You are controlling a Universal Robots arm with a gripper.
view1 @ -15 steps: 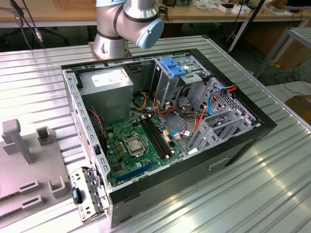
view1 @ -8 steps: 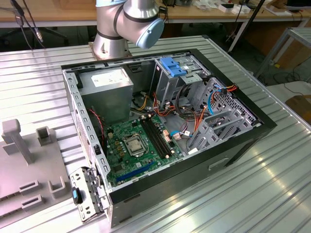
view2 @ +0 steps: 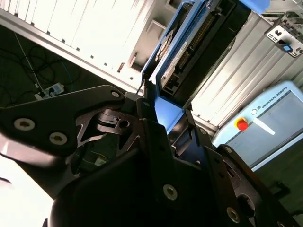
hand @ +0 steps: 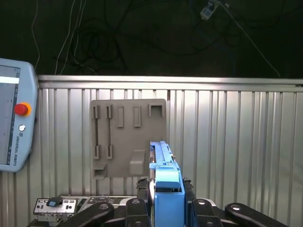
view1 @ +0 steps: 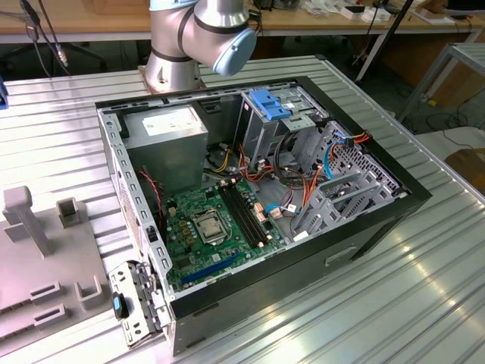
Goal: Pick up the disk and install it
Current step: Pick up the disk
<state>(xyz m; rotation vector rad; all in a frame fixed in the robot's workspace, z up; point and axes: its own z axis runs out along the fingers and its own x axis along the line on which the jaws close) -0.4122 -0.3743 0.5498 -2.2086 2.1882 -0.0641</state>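
While the open black tower computer case (view1: 364, 227) lies on its side on the ribbed silver metal bench (view1: 424, 303), the black two-fingered claw (hand: 165, 191) is up in the air, clenched on the flat grey metal disk in its bright blue plastic carrier (hand: 163, 163). It grips the disk edge-on by one end of the blue frame. In the first wrist view the disk hangs above the bench, and the pale grey slotted fixture plate (hand: 125, 125) is seen past it. The second wrist view shows a dark finger (view2: 147, 113) pressed flat to the blue plastic, with the disk's dark underside running away from the claw.

So the step in hand, I'd say, is the carry: grasp made, install not begun. In the exterior view the grey drive cage (view1: 261, 136) stands inside the case, topped by a fixed blue plastic bracket (view1: 269, 102). To my eye the next move calls for squaring the carrier to that cage and keeping clear of the orange cables (view1: 305, 182) beside it.

Some things are hard to judge. The cage's bay mouth is hidden behind bracket and wiring. The silver arm (view1: 201, 34) is cut off by the top edge of the exterior view. The disk's labelled face is turned too edge-on to make out.
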